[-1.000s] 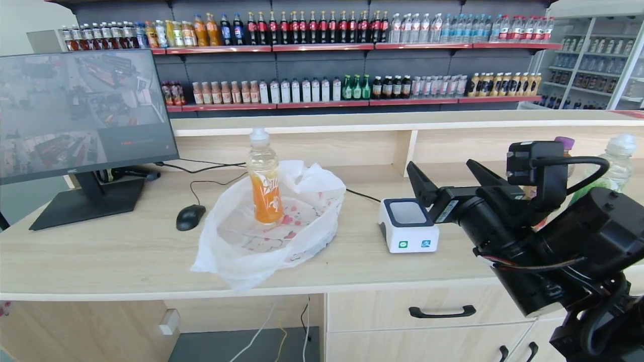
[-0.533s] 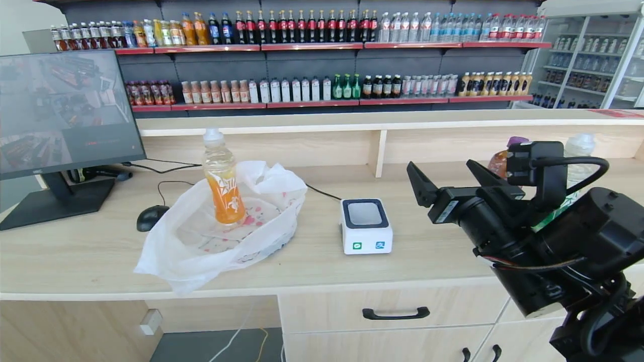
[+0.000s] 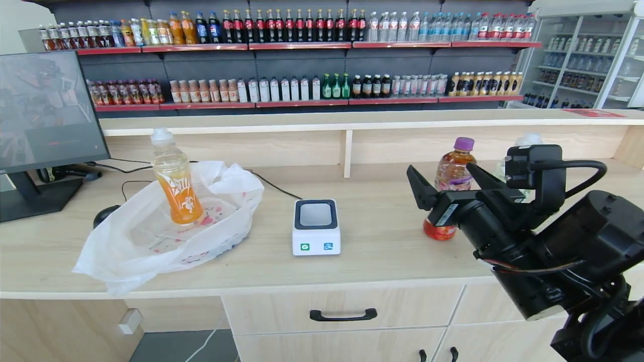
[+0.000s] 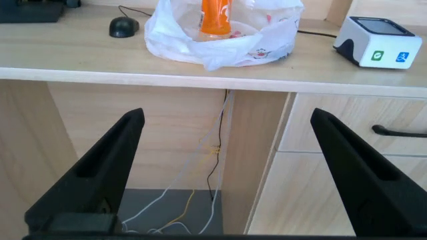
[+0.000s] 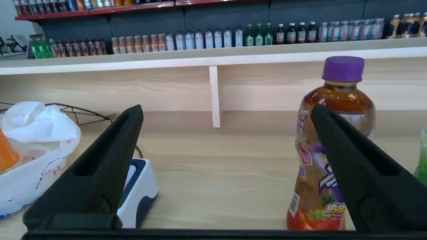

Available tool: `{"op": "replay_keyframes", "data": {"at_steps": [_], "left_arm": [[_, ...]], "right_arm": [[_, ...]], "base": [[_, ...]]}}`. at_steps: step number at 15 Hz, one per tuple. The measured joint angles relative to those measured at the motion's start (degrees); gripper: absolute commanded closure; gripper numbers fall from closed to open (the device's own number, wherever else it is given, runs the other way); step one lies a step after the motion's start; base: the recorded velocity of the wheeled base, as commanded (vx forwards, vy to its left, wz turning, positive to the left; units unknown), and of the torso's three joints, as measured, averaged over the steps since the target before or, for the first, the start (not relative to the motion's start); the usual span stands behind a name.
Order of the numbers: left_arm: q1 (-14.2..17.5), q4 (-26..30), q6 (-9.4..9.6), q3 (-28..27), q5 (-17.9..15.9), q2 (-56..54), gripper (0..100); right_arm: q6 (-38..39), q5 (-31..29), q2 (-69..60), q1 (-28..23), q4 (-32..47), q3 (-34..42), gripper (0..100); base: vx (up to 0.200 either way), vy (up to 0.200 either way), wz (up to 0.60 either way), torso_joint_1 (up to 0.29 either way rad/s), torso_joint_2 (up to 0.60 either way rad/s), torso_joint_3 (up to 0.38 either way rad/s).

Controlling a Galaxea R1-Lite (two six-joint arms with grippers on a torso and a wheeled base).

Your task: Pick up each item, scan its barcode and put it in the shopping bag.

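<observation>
This is a small shop, seen from behind the checkout. Along the back wall, from ten round to one o'clock, red-edged shelves (image 3: pixel 302 46) carry long rows of drinks bottles (image 3: pixel 282 89), grouped by kind. At two o'clock a white-framed cabinet (image 3: pixel 578 55) holds more bottles. The pale wooden surface (image 3: pixel 382 211) has a raised customer ledge (image 3: pixel 352 120) behind it and drawers (image 3: pixel 282 311) below. On it sit a barcode scanner (image 3: pixel 316 227) at twelve, a plastic shopping bag (image 3: pixel 126 246) at ten, and a monitor (image 3: pixel 45 110) showing camera views at nine.
</observation>
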Motion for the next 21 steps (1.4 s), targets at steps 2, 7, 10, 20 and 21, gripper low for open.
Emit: {"op": "replay_keyframes", "data": {"at_steps": [2, 7, 10, 20, 21], "left_arm": [[0.00, 0.00, -0.02, 0.00, 0.00, 0.00, 0], [0.00, 0.00, 0.00, 0.00, -0.05, 0.00, 0], [0.00, -0.02, 0.00, 0.02, -0.02, 0.00, 0], [0.00, 0.00, -0.02, 0.02, 0.00, 0.00, 0], [0.00, 0.00, -0.02, 0.02, -0.02, 0.00, 0]], "right_arm": [[-0.02, 0.00, -0.02, 0.01, -0.02, 0.34, 0], [0.00, -0.02, -0.49, -0.44, 0.06, 2.10, 0], [-0.02, 0.06, -1.15, -0.52, 0.02, 3.51, 0], [4.97, 1.95, -2.84, -1.21, 1.45, 7.36, 0], [5.17, 2.63, -2.36, -1.49, 2.84, 6.03, 0]], "base": [[0.000, -0.200, 0.00, 0.000, 0.00, 0.000], [0.000, 0.000, 0.00, 0.000, 0.00, 0.000], [0.000, 0.000, 0.00, 0.000, 0.00, 0.000], [0.000, 0.000, 0.00, 0.000, 0.00, 0.000], [0.000, 0.000, 0.00, 0.000, 0.00, 0.000]]}}
